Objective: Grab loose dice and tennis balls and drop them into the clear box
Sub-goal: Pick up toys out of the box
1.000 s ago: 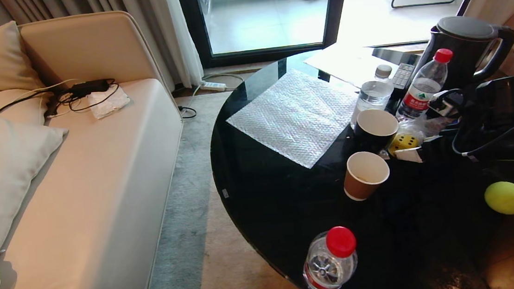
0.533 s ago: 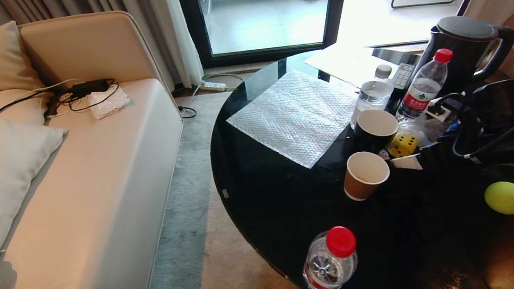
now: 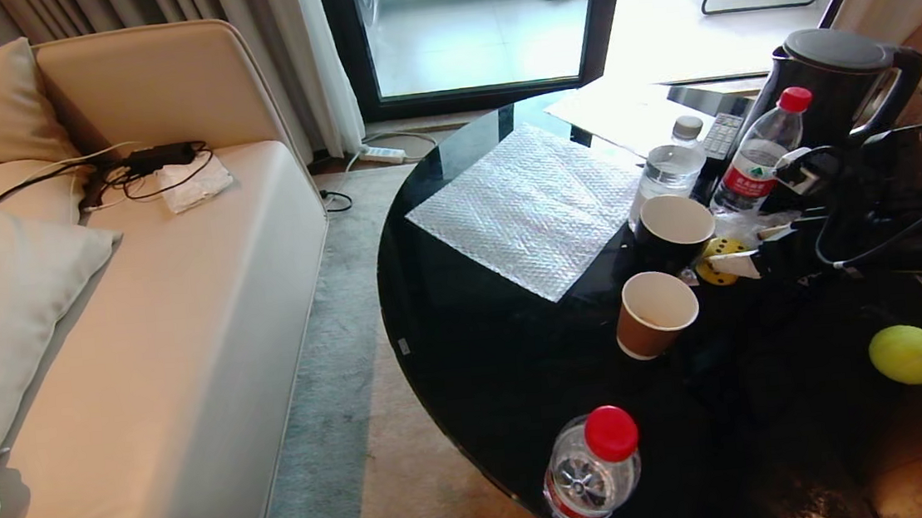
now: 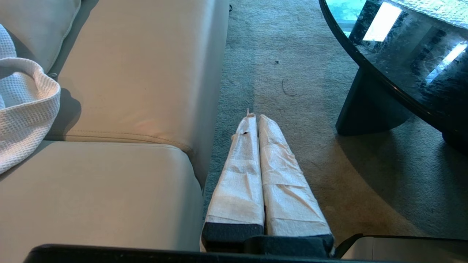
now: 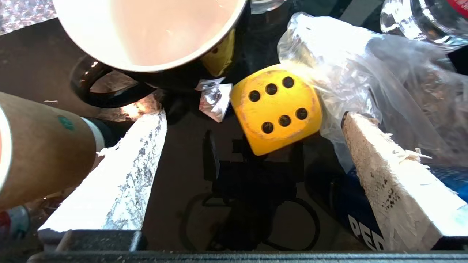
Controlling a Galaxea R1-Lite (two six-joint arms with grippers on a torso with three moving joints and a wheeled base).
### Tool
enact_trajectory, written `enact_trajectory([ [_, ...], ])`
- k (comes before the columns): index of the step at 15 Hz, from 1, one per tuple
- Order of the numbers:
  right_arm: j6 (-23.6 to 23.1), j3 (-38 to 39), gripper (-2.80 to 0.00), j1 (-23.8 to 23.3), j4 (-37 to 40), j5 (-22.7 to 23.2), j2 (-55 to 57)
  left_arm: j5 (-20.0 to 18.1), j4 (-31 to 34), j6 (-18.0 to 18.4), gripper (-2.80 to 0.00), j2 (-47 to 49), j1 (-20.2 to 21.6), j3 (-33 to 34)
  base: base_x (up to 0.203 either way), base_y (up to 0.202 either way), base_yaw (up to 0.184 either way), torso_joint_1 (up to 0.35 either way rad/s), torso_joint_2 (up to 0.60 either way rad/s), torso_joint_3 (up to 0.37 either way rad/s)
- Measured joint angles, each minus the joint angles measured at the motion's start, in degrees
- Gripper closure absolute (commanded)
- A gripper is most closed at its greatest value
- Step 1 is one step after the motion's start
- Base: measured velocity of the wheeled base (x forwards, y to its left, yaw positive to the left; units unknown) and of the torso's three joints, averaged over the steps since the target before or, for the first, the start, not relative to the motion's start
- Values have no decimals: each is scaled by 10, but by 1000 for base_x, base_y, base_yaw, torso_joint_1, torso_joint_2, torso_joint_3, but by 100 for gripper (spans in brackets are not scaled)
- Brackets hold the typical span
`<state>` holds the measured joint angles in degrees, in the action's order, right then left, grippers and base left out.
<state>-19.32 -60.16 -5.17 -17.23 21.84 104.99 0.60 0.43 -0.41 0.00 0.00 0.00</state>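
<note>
Right gripper [image 5: 252,117] now closer over yellow die [image 5: 276,108], jaws spread wide and empty, die beside black cup [image 3: 670,232] toward table's [image 3: 519,354] right edge, left gripper [image 4: 256,117] closed, empty

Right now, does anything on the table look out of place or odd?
Yes. The yellow die sits tilted against a crumpled plastic bag, wedged beside the black cup. A foil scrap lies next to it. No spill shows.

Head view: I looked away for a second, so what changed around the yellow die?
The right gripper has shifted toward the yellow die, open, one finger now partly covering it. Nothing gripped. Die, cups, bottles and tennis ball stayed put.
</note>
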Motion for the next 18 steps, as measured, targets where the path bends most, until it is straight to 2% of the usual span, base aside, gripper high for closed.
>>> enact_trajectory([
  [4,-45,-3,-280,-4,-1,-16,10,0,0,0,0,0,0,0,0,0,0,0,0,0],
  [10,-41,-21,-280,-4,-7,-16,41,0,0,0,0,0,0,0,0,0,0,0,0,0],
  [13,-35,-33,-280,-4,-12,-1,63,0,0,0,0,0,0,0,0,0,0,0,0,0],
  [18,-34,-52,-280,-4,-74,1,90,0,0,0,0,0,0,0,0,0,0,0,0,0],
])
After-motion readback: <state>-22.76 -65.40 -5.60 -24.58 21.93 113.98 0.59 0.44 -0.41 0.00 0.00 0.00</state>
